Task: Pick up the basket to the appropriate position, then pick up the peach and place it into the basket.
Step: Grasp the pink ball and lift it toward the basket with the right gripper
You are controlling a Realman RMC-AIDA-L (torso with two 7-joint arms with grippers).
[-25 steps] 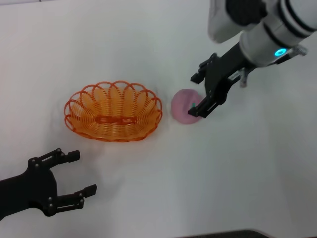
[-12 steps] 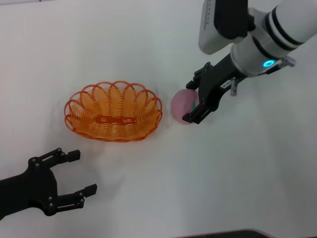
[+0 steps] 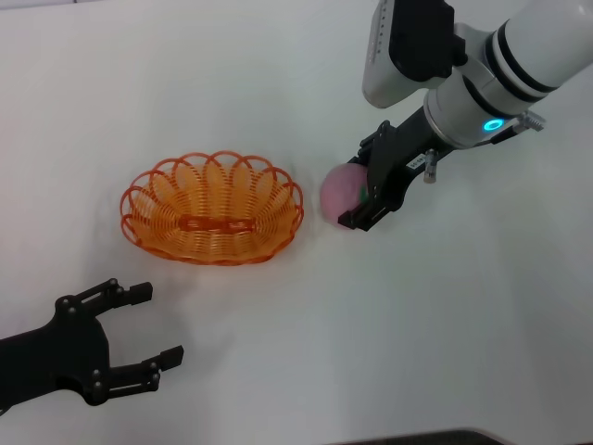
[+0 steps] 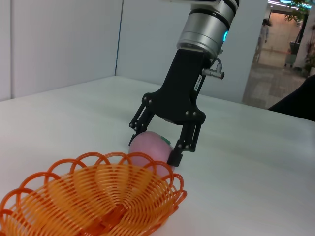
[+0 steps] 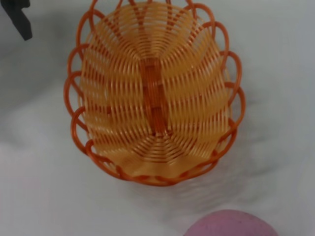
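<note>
- The peach (image 3: 337, 195) rests on the white table (image 3: 445, 315), just beside the end of the basket (image 3: 212, 209) that faces the robot's right; the two appear apart, with a narrow gap between them.
- The basket stands upright and contains nothing.
- The right gripper (image 3: 357, 197) is lowered over the peach with one finger on each side of it. In the left wrist view the jaws are spread around the fruit (image 4: 147, 150); full contact on both sides cannot be confirmed, so the grasp is judged not yet closed.
- The left gripper (image 3: 139, 324) sits low on the table, well apart from the basket, fingers spread and holding nothing.
- Handling judgement, peach: the surface looks matte and smooth, the body round. It is probably light. A round body can roll out of a two-finger pinch, so the fingers should close across its widest part, at mid-height.
- Handling judgement, basket: the open wire sides look light and fairly stiff. It may slide if bumped. The looped rim is the natural place to grip.
</note>
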